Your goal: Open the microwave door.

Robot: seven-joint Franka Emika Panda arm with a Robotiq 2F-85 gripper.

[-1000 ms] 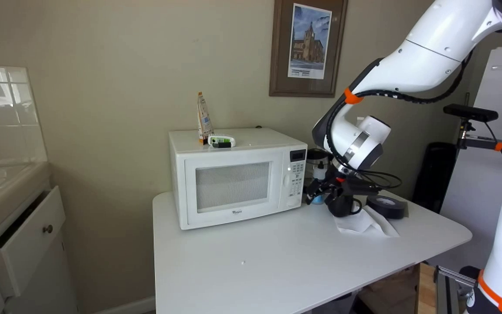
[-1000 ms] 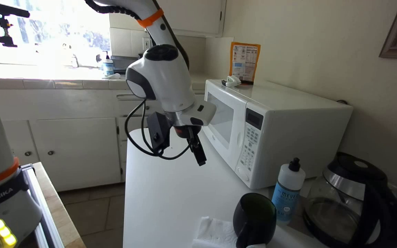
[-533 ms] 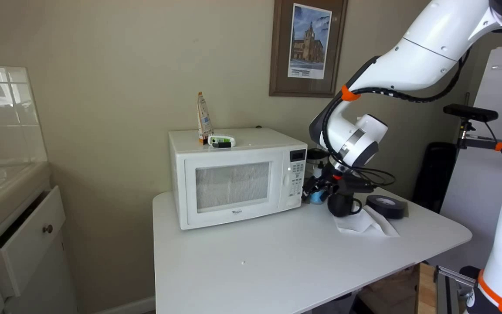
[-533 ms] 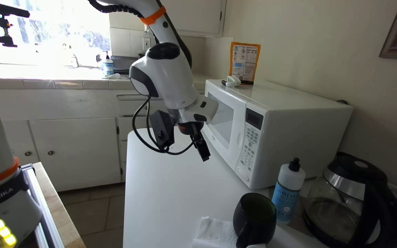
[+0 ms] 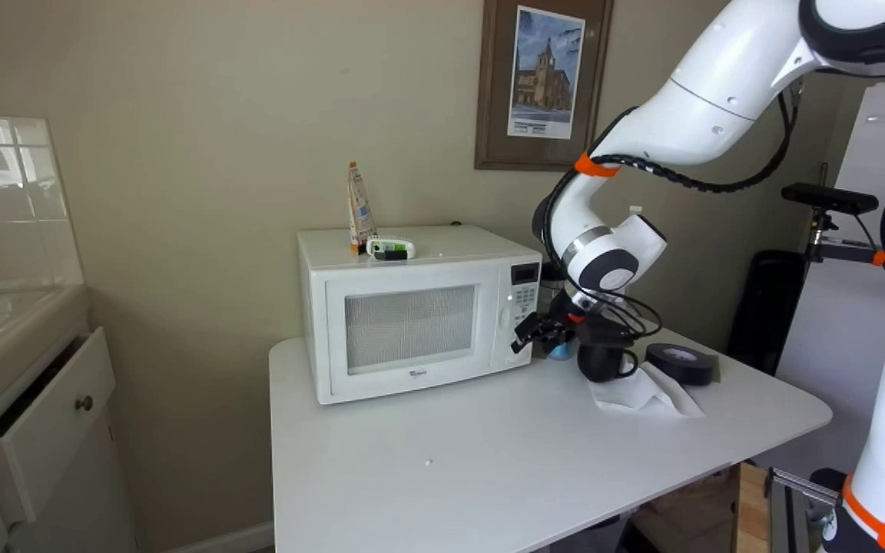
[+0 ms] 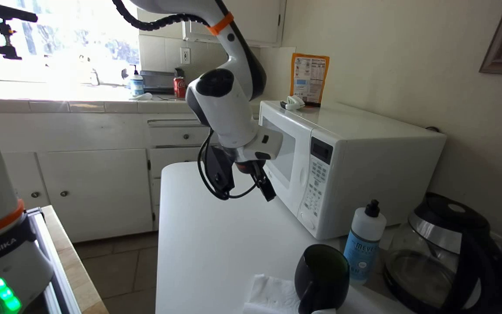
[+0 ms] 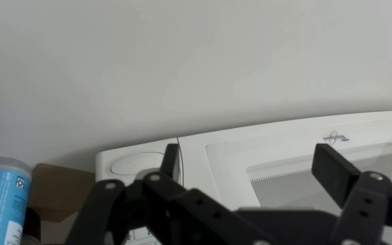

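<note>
The white microwave (image 5: pixel 481 240) stands on the white table in both exterior views (image 6: pixel 386 174). Its microwave door (image 5: pixel 409 330) is shut, flush with the control panel (image 5: pixel 523 307); the door also shows in an exterior view (image 6: pixel 294 168). My gripper (image 5: pixel 531 338) is in front of the panel's lower part, fingers pointing down toward the table. In an exterior view my gripper (image 6: pixel 266 188) hangs apart from the door front. In the upside-down wrist view my gripper (image 7: pixel 246 153) is open and empty, with the door's panel-side edge and window (image 7: pixel 284 190) behind its fingers.
A dark mug (image 6: pixel 320 279) on paper towel, a blue soap bottle (image 6: pixel 361 253) and a glass kettle (image 6: pixel 429 266) stand beside the microwave. A black tape roll (image 5: pixel 681 365) lies beside the mug. An orange bag (image 6: pixel 309 78) and a small white item (image 6: pixel 293 103) sit on the microwave.
My arm and gripper have moved closer to the microwave front, leftward in one exterior view and rightward in another. The base lights turned from yellow to green. The door has not moved.
</note>
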